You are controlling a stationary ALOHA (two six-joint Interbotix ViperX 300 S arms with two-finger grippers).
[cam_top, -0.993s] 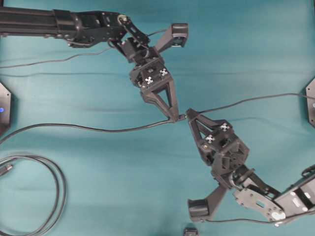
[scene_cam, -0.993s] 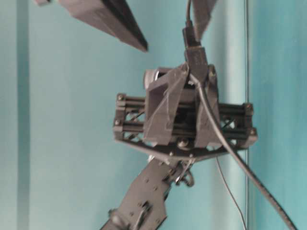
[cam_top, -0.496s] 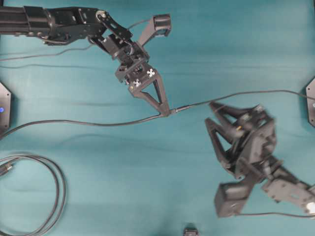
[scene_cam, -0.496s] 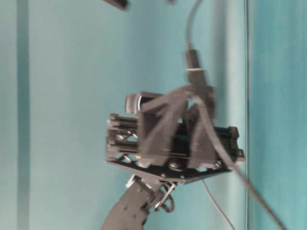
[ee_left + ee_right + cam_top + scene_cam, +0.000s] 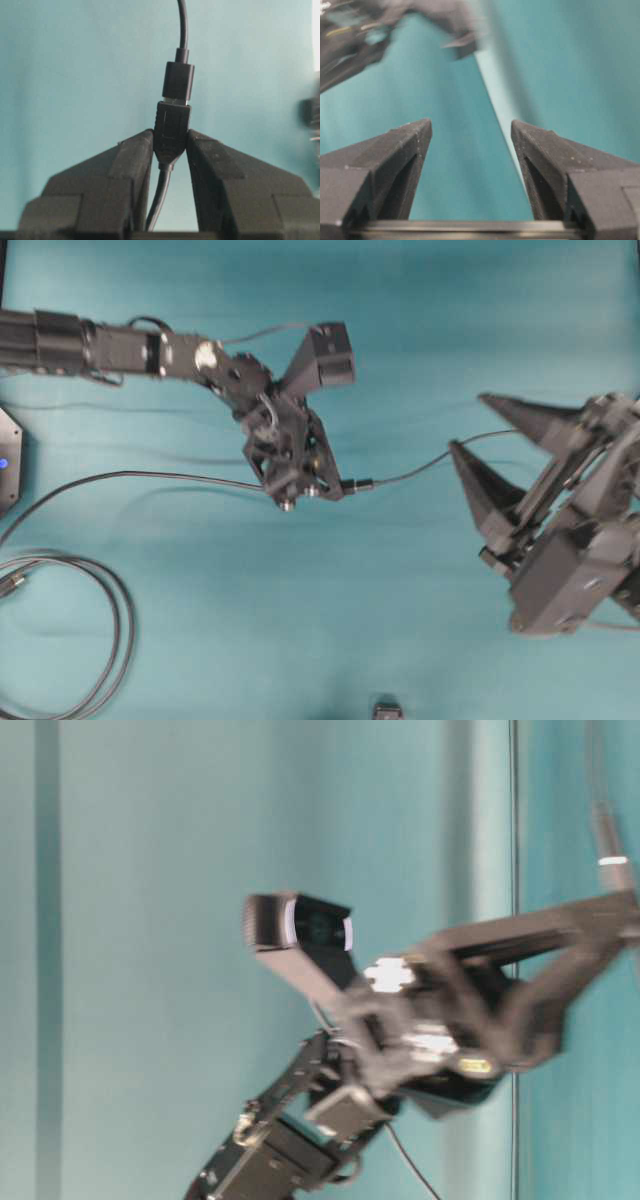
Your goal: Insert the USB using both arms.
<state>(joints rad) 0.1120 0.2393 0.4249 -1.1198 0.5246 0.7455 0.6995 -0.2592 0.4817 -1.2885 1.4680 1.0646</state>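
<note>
From overhead, the left arm (image 5: 120, 348) reaches in from the upper left over the teal table (image 5: 420, 620), and its gripper (image 5: 320, 486) is clamped on a black connector whose end sticks out toward the right. From that end a thin cable (image 5: 420, 462) runs right toward the right gripper (image 5: 480, 430), and another thin cable (image 5: 120, 478) trails left from the left gripper to the table edge. The right gripper sits at the right side, clear of the cable joint, its two pointed fingers spread wide apart with nothing between them. A thicker looped cable (image 5: 100, 585) lies at the lower left. The table-level view is blurred: the left arm's wrist camera (image 5: 298, 925) shows above a smeared gripper body, and whether anything is gripped cannot be told there. In the left wrist view the left gripper (image 5: 170, 145) pinches the socket (image 5: 171, 131) between its two fingers (image 5: 132, 155), and the USB (image 5: 178, 80) plug stands seated in the socket's top, its cable rising out of the picture. In the right wrist view the right gripper (image 5: 470, 131) has its fingers (image 5: 410, 140) wide apart over bare teal cloth, holding nothing; the blurred left arm (image 5: 355, 35) shows at the upper left.
</note>
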